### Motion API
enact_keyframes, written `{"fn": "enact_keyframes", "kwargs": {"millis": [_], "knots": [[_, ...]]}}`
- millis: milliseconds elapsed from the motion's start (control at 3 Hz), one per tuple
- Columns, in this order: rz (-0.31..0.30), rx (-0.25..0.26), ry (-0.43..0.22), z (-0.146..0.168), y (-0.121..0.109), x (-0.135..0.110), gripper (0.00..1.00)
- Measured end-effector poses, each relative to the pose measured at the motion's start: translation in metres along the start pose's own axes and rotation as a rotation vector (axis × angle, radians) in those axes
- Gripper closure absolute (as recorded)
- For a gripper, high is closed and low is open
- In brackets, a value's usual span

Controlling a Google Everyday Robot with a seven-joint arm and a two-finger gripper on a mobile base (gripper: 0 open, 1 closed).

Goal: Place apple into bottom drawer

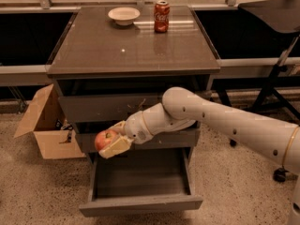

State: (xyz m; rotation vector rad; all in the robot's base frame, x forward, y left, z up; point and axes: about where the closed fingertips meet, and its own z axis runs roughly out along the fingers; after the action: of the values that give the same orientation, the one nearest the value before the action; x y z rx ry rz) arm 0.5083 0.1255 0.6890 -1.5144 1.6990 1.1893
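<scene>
The apple (pixel 103 139), red with yellowish patches, is held in my gripper (pixel 111 142), which is shut on it. The gripper hangs in front of the middle drawer, at the cabinet's left side, just above the back left corner of the open bottom drawer (pixel 140 204). That drawer is pulled out toward the camera and shows a bare grey interior. My white arm (pixel 220 121) reaches in from the right across the cabinet front.
A red soda can (pixel 161 16) and a white bowl (pixel 123 15) stand at the back of the cabinet top (pixel 131 46). An open cardboard box (pixel 44 125) sits on the floor to the left. A chair base (pixel 276 97) stands at the right.
</scene>
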Motion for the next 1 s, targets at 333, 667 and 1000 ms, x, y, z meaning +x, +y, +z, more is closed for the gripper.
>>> {"fn": "enact_keyframes", "kwargs": {"millis": [333, 667, 1000], "knots": [[0.059, -0.017, -0.005, 0.022, 0.005, 0.047, 1.00], [0.059, -0.017, -0.005, 0.022, 0.005, 0.047, 1.00], [0.087, -0.003, 0.016, 0.024, -0.001, 0.064, 1.00]]}}
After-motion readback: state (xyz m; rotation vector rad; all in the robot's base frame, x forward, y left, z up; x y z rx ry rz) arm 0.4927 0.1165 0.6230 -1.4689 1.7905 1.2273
